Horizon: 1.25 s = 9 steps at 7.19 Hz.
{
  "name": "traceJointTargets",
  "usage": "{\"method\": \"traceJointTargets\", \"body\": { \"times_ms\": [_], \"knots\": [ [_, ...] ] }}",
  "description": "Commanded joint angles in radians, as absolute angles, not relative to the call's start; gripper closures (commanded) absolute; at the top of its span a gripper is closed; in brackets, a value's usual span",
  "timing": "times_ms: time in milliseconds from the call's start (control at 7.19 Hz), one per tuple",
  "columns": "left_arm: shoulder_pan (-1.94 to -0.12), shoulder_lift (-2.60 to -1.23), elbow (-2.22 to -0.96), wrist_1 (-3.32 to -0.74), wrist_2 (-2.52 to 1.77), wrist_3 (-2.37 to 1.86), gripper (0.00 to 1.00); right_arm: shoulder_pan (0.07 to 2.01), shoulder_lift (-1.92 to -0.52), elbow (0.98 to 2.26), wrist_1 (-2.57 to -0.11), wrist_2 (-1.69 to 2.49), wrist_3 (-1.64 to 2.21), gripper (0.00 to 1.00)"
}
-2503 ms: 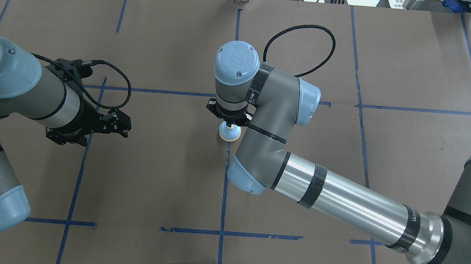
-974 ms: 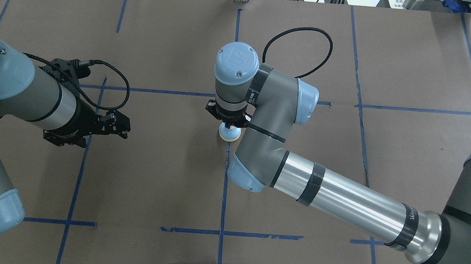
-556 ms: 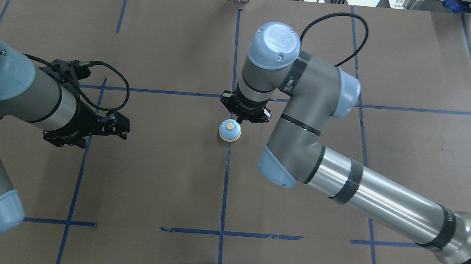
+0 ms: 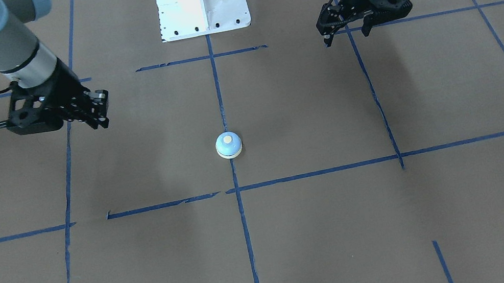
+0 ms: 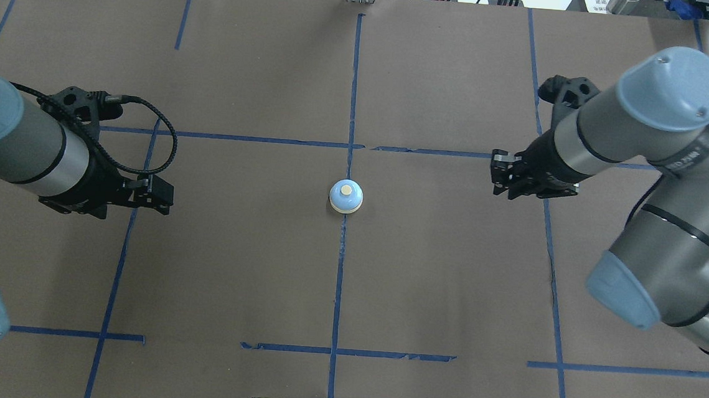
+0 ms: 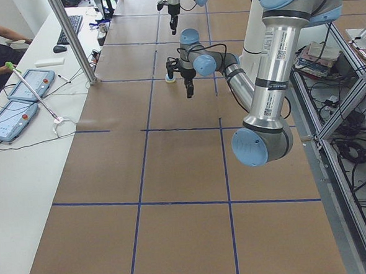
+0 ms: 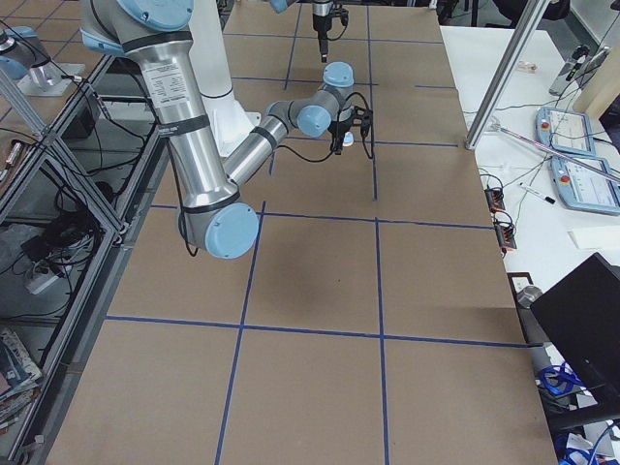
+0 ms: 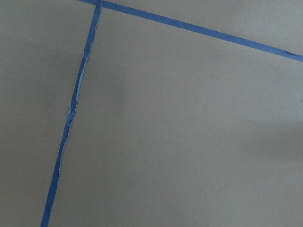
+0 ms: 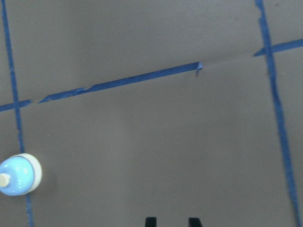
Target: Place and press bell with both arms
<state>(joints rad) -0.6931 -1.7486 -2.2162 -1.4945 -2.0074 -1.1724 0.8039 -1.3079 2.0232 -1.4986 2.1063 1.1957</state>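
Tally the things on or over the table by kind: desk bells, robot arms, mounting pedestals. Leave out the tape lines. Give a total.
Desk bell: 1
Robot arms: 2 (left arm, right arm)
White pedestal: 1
Total: 4

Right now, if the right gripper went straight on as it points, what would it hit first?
Probably the bare table: the right gripper tilts downward, the bell lies off its line; depth is unclear.

Bell [image 5: 346,196] at table [image 5: 436,279] centre, left arm [image 5: 21,151] and right arm [image 5: 608,139] flanking, well apart
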Motion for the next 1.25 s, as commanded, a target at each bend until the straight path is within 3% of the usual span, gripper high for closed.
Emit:
{"method": "traceJointTargets", "body": {
  "times_ms": [0, 556, 695, 1113],
  "knots": [
    [-0.817, -1.610, -2.266, -1.485, -2.061, -0.890, 0.00, 1.005, -1.493, 2.079, -1.503, 2.240, 0.879, 0.00],
    [-1.237, -1.353, -2.209, -1.485, -2.278, -0.183, 0.00, 1.329, -1.742, 2.060, -1.569, 2.330, 0.305, 0.00],
    [-1.390, -1.327, -2.090, -1.486, -2.336, 0.029, 0.00, 1.406, -1.832, 2.065, -1.563, 2.353, 0.144, 0.00],
    [-1.621, -1.333, -1.771, -1.505, -2.404, 0.427, 0.00, 1.567, -1.974, 2.045, -1.569, 2.358, -0.165, 0.00]
  ]
}}
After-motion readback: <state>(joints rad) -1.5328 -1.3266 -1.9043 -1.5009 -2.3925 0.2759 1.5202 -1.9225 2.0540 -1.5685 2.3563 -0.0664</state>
